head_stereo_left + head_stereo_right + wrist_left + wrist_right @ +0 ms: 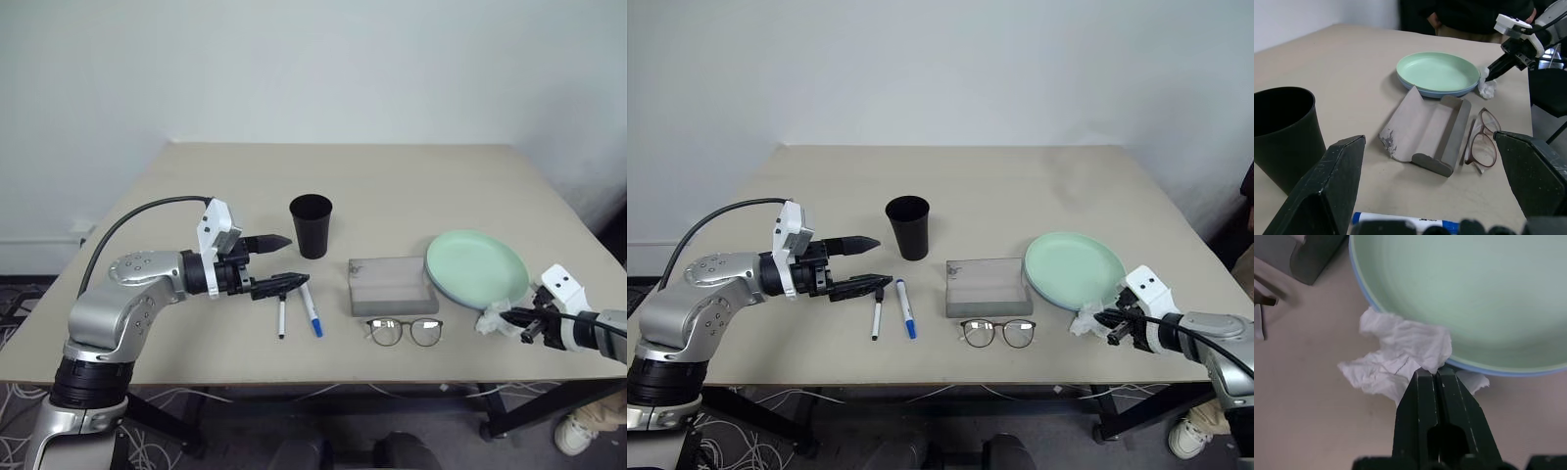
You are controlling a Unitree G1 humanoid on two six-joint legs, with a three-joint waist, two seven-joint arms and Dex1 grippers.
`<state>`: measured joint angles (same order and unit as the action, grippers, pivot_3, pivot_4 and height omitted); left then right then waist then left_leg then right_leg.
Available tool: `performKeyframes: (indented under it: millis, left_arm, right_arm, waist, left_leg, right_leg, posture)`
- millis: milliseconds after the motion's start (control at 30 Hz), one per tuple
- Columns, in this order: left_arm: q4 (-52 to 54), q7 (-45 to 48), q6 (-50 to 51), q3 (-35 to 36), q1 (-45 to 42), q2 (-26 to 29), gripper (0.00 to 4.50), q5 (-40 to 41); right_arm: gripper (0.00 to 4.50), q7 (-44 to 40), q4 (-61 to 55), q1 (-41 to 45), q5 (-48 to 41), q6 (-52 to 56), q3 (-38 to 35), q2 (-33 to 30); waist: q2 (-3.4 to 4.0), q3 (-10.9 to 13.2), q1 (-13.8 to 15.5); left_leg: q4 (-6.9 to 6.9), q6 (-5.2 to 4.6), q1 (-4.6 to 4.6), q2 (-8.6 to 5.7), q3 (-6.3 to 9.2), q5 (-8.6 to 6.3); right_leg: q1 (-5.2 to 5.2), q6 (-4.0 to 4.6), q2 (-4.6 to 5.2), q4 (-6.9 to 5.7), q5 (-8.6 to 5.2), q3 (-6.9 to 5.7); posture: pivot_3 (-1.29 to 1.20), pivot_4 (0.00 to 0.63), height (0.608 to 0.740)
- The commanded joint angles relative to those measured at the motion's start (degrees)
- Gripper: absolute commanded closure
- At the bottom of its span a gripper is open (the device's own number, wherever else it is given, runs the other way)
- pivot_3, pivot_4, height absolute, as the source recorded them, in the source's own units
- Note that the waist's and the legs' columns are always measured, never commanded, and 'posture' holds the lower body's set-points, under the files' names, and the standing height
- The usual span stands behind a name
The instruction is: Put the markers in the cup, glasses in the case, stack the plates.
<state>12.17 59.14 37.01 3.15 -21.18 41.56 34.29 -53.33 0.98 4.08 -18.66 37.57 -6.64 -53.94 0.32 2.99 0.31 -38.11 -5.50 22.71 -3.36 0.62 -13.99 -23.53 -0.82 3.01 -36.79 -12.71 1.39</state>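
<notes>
Your right gripper point(1436, 374) clenches the tissue point(1396, 360) beside the plates point(477, 266), left gripper point(279, 262) gapes above markers point(297, 309) lying lengthwise toward you.

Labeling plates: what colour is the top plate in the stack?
Pale green round shallow plate, on a light blue one; the left wrist view shows it best.

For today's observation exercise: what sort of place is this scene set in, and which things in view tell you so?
Probably a plain indoor lab or test room: a bare beige table against a blank white wall, loose cables on the floor, and everyday props like a black cup and glasses.
</notes>
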Motion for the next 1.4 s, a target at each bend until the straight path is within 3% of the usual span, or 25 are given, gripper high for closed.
performKeyframes:
  millis: [33, 167, 267, 433, 633, 800, 967, 1167, 1400]
  left_arm:
    - [1.47, -0.22, -0.42, 1.08, -0.75, 0.42, 0.00, 0.50]
    - [1.31, -0.10, -0.46, 1.11, -0.74, 0.47, 0.00, 0.50]
    - [1.17, -0.03, -0.48, 1.10, -0.77, 0.46, 0.00, 0.49]
    - [1.02, -0.03, -0.44, 0.10, -1.11, -0.19, 0.00, 0.33]
    - [1.06, 0.67, -0.98, -3.66, -2.12, -1.20, 0.00, -1.32]
    - [-1.38, 1.59, -4.14, -7.84, -6.13, -2.70, 0.00, -5.14]
    - [-4.74, 2.11, -6.81, -12.23, -11.69, -6.74, 0.00, -8.28]
    - [-9.46, 3.72, -7.03, -22.08, -17.59, -13.20, 0.00, -13.96]
    - [-14.21, 6.98, -8.67, -31.06, -20.83, -19.07, 0.00, -19.30]
  right_arm:
    - [4.45, -4.23, -2.08, 1.86, -2.87, 0.30, -4.13, -3.62]
    - [4.45, -9.08, -2.03, 3.74, -6.27, -0.44, -7.45, -6.22]
    - [4.45, -7.44, -0.42, 9.19, -6.43, -0.43, -7.76, -5.48]
    - [4.45, 1.45, 5.80, 18.63, 0.10, -2.17, -2.22, -0.37]
    - [4.45, 4.16, 10.54, 22.07, 4.86, -3.74, 3.83, 4.43]
    - [3.25, 5.11, 14.89, 23.78, 7.72, -6.70, 5.57, 5.53]
    - [1.54, 0.67, 12.83, 23.65, 6.14, -8.35, 4.21, 3.49]
    - [1.54, -8.80, 4.33, 19.91, 0.06, -6.62, 0.99, -0.63]
    - [1.54, -9.94, -1.75, 16.83, -2.47, -4.23, 0.24, -1.54]
  waist:
    - [0.00, 0.00, 0.10]
    - [0.00, 0.00, 0.09]
    - [0.01, 0.00, -0.10]
    - [-0.04, -0.01, -0.23]
    - [-0.02, -0.02, 0.45]
    - [0.01, -0.04, 0.44]
    - [0.03, -0.06, 0.43]
    - [0.06, -0.07, 0.48]
    - [0.06, -0.07, 0.43]
  left_leg:
    - [0.00, 0.00, 0.00, 0.00, 0.00, 0.00]
    - [-0.01, 0.00, -0.01, 0.01, 0.00, 0.00]
    - [-0.01, 0.00, -0.02, 0.02, 0.00, 0.00]
    - [0.00, 0.01, -0.06, 0.05, 0.00, 0.00]
    - [0.01, 0.00, 0.10, -0.06, -0.01, 0.00]
    - [-0.03, 0.01, 0.44, -0.13, -0.01, 0.01]
    - [-0.09, 0.11, 0.77, -0.10, 0.00, 0.08]
    - [-0.19, 0.08, 0.85, -0.09, 0.02, 0.08]
    - [-0.43, 0.01, 0.84, -0.04, 0.01, 0.11]
  right_leg:
    - [0.00, 0.00, 0.00, 0.00, 0.00, -0.01]
    - [0.02, -0.04, 0.01, 0.01, -0.02, -0.02]
    - [0.01, -0.04, 0.01, 0.01, -0.03, -0.04]
    - [0.00, -0.03, 0.01, 0.00, -0.01, -0.09]
    - [-0.08, -0.03, 0.11, 0.03, 0.08, -0.10]
    - [-0.56, -0.02, 0.14, 0.00, 0.16, -0.09]
    - [-0.77, 0.04, 0.06, -0.10, 0.24, -0.10]
    - [-0.76, -0.02, 0.02, -0.09, 0.28, -0.14]
    - [-0.68, -0.17, -0.02, -0.12, 0.38, -0.11]
  posture:
    - [0.00, 0.000, 0.731]
    - [0.00, 0.000, 0.731]
    - [0.00, 0.000, 0.731]
    - [0.00, 0.000, 0.731]
    - [0.00, 0.000, 0.731]
    - [0.00, 0.000, 0.731]
    - [0.00, 0.000, 0.731]
    - [0.00, 0.000, 0.731]
    - [0.00, 0.000, 0.731]
